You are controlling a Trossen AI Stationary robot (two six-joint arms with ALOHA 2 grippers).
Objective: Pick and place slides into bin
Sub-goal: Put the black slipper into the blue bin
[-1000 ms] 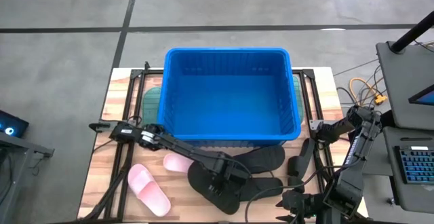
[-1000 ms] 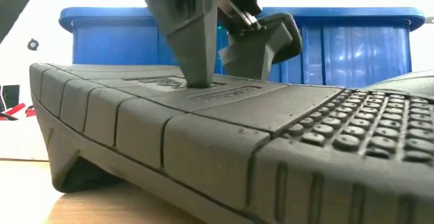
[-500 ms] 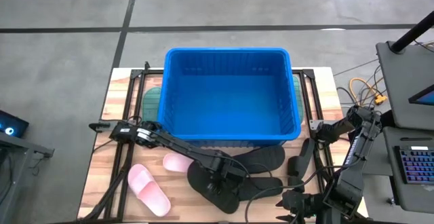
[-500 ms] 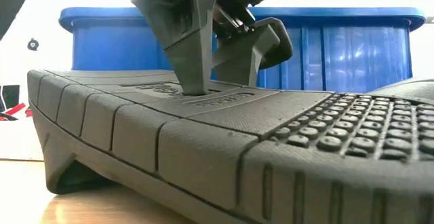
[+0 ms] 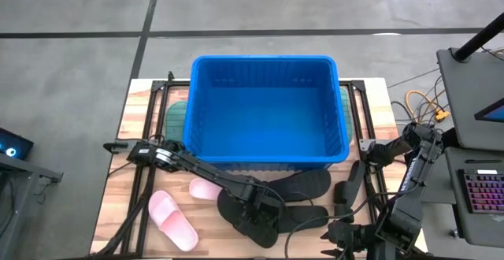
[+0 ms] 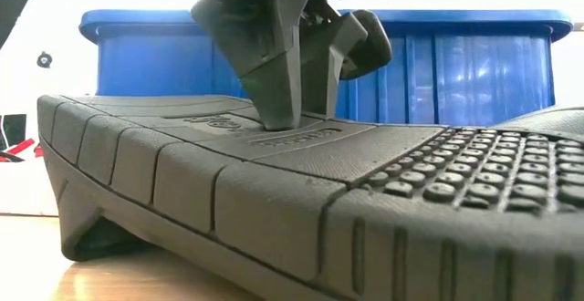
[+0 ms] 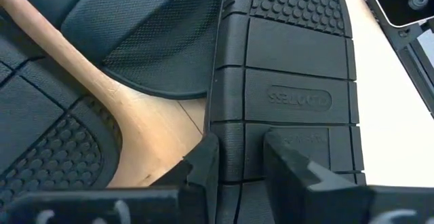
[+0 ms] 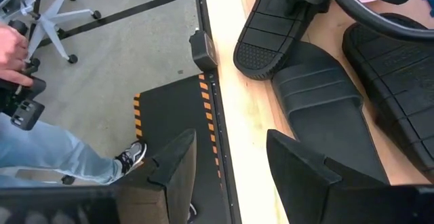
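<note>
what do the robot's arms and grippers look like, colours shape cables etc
Both arms are dark, near-black, built from jointed segments. The left arm is slim, with a pale silver joint near its base. The left gripper has two matte black, blocky fingers that taper like wedges. The right gripper has the same black angular fingers. Black cables run along the right arm. No markings are readable.

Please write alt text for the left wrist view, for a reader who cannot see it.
The left gripper pinches the edge of a black slide lying sole-up, one finger on each side of it. Other black slides lie beside it on the wooden table.
</note>
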